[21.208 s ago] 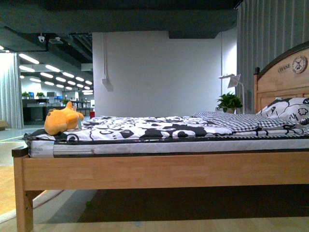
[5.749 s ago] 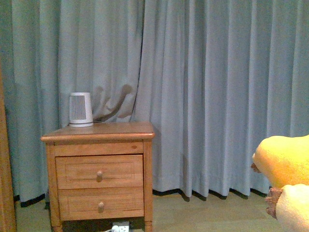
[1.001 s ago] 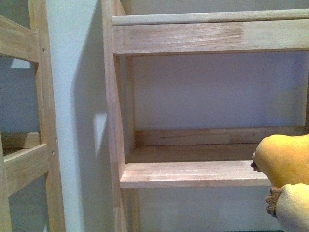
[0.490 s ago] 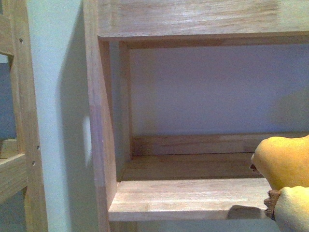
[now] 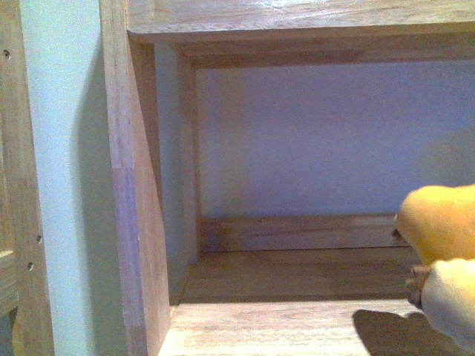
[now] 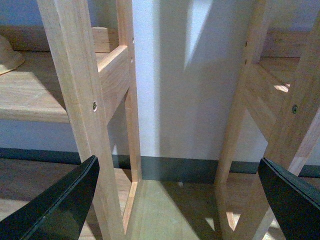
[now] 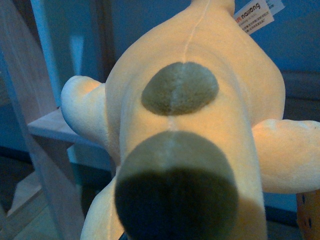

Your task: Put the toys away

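Close front view of a light wooden shelf unit [image 5: 133, 222] against a pale wall [image 5: 312, 141], with one open compartment filling most of the frame. At the right edge is the plush toy [image 5: 439, 222], rounded and orange-yellow, with a paler cream limb below it ending in a brown paw tip. It sits over the front of the shelf board [image 5: 282, 330] and casts a dark shadow [image 5: 386, 326] on the wood; whether it touches the board cannot be seen. In the right wrist view the plush toy [image 7: 200, 130] fills almost the whole picture: a cream-yellow body with a centre seam, two grey-brown oval patches, stubby limbs to either side and a white printed tag [image 7: 254, 16] near its far end, with a shelf edge behind it. The right gripper is hidden by the toy, so its grip cannot be told. In the left wrist view the left gripper [image 6: 177, 165] has its two black fingers [image 6: 65, 205] spread wide with nothing between them, held low in front of the gap between two wooden frames [image 6: 75, 100], facing the white wall, a dark skirting strip [image 6: 175, 170] and the wooden floor [image 6: 175, 210].
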